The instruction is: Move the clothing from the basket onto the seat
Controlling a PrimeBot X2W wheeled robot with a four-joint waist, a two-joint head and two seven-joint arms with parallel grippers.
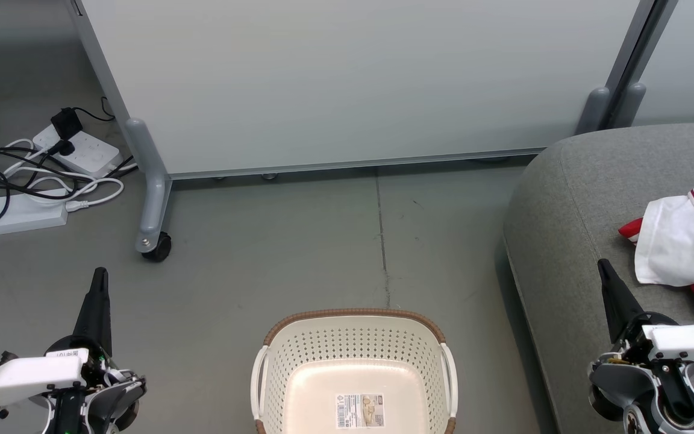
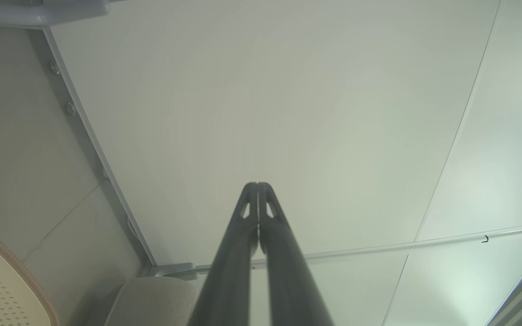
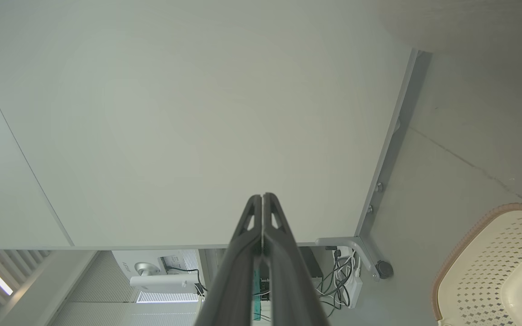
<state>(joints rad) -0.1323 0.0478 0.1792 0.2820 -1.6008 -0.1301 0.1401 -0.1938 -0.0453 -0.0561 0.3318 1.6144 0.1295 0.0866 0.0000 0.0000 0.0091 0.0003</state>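
The grey seat (image 1: 570, 199) spreads at three o'clock in my head view, with the red-and-white clothing (image 1: 684, 241) lying on it. The cream basket (image 1: 353, 340) sits on the floor (image 1: 299, 241) at six o'clock. My left claw (image 1: 100, 272), at eight o'clock, and my right claw (image 1: 602, 264), at four o'clock, are both pressed together, pinching nothing.

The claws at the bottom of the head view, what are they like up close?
The left claw and right claw each have two long, dark, tapering fingers with small slots near the tips. Behind them sit black-and-grey wrist joints with thin wires, capped by white shells.
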